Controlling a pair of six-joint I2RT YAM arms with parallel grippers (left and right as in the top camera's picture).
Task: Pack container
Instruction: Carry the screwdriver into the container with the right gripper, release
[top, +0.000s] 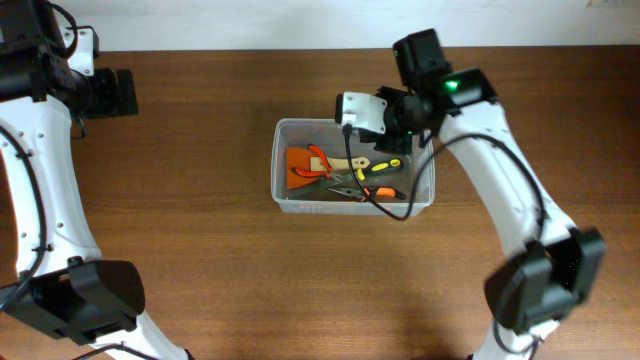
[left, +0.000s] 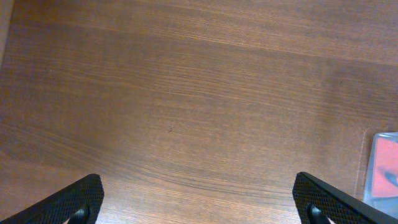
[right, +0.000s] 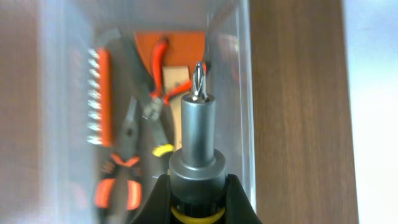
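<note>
black left gripper (left: 200, 200): jaws wide apart, held far left | black right gripper (right: 198, 202): jaws clamped on grey-shafted screwdriver (right: 198, 130), arm extended

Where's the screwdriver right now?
In the right wrist view, the screwdriver sits clamped in the right gripper, over the container, its tip near the red-handled pliers.

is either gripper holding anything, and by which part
The right gripper holds a screwdriver by its handle, bit pointing away over the container. The left gripper is open, empty.
</note>
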